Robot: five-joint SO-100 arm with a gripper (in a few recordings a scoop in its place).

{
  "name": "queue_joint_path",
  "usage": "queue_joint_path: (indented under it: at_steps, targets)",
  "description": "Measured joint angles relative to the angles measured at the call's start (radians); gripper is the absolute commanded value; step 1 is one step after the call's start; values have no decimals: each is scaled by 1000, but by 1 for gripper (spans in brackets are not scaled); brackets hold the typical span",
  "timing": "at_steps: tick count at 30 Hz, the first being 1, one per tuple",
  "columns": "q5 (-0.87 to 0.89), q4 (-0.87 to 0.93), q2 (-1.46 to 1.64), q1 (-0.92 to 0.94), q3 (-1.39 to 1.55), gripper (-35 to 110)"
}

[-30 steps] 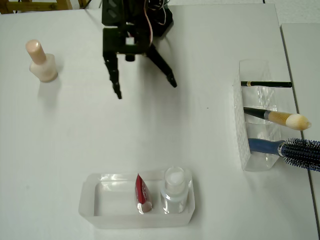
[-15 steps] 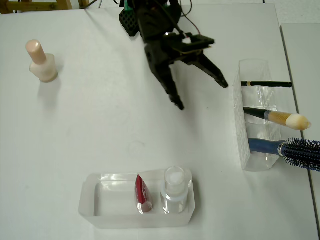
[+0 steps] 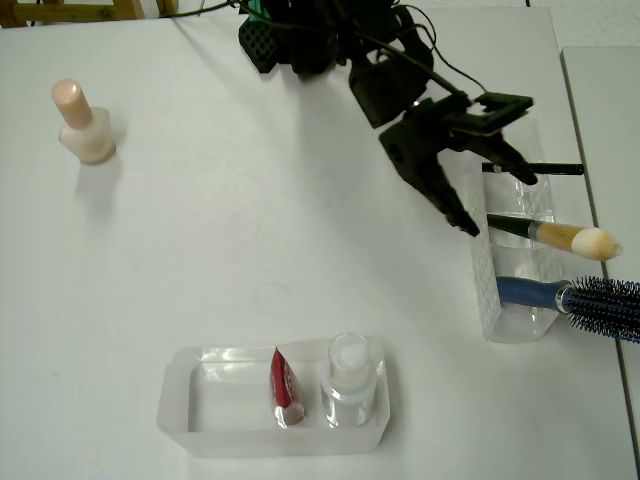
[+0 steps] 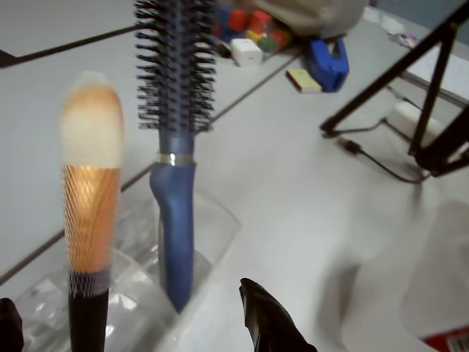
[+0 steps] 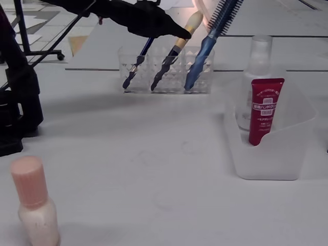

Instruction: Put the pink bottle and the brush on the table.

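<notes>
Swung across from the middle of the table. Gripper (image 3: 497,203) now spread open, empty, above the brush (image 3: 560,236). Grasp next, probably.

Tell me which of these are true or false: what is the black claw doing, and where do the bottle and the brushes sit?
1. The pink bottle stands upright on the bare table. True.
2. The gripper has its jaws shut on the brush. False: the jaws are open and hold nothing; the brush leans in the clear holder.
3. The blue hairbrush shares that holder. True.
4. The red sachet lies beside the pink bottle. False: it stands in the clear tray next to the clear bottle.
</notes>
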Motion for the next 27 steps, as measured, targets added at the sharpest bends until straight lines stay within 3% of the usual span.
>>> queue_joint_path:
  at_steps: [27]
  targets:
    - [0,-310,-474,-109,-262,32]
